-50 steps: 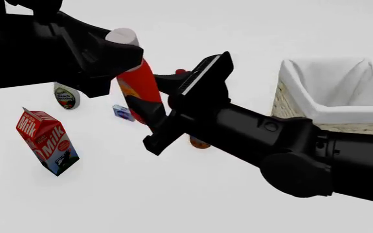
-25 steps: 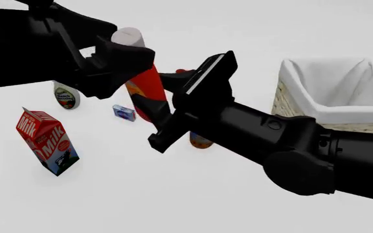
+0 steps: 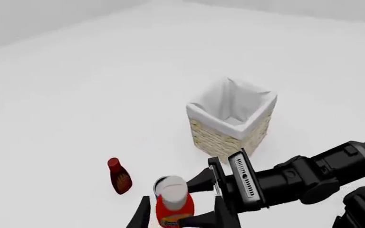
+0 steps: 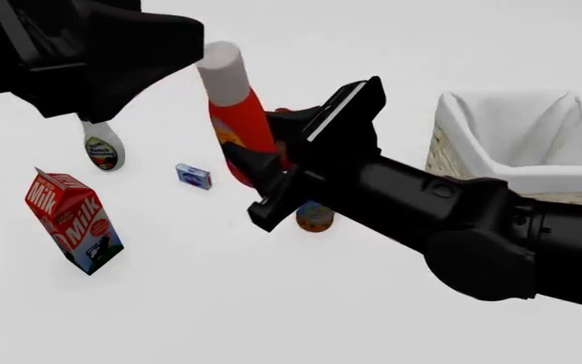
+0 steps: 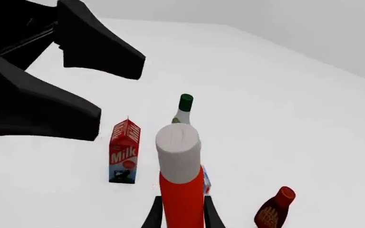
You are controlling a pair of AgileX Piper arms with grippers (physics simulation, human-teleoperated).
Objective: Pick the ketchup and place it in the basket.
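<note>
The ketchup (image 4: 242, 114), a red-orange bottle with a tall white cap, hangs tilted above the table. My right gripper (image 4: 258, 155) is shut on its lower body. In the right wrist view the ketchup (image 5: 181, 190) stands between that gripper's (image 5: 179, 217) two fingers. My left gripper (image 4: 145, 72) is open at the upper left, apart from the bottle, and its two dark fingers (image 5: 100, 47) fill the left side of the right wrist view. The basket (image 4: 514, 178), wicker with a white cloth lining, stands at the right; the left wrist view shows the basket (image 3: 220, 140) beyond the right arm.
A red milk carton (image 4: 73, 220) leans at the left. A white bottle with a green cap (image 4: 102, 148) and a small blue box (image 4: 193, 176) stand to the left of the lifted bottle, and a can (image 4: 314, 218) to its right. A dark maroon bottle (image 3: 119, 176) stands behind it.
My left gripper has let go of the ketchup and drawn back up and to the left. The right gripper has carried the bottle higher and slightly right.
</note>
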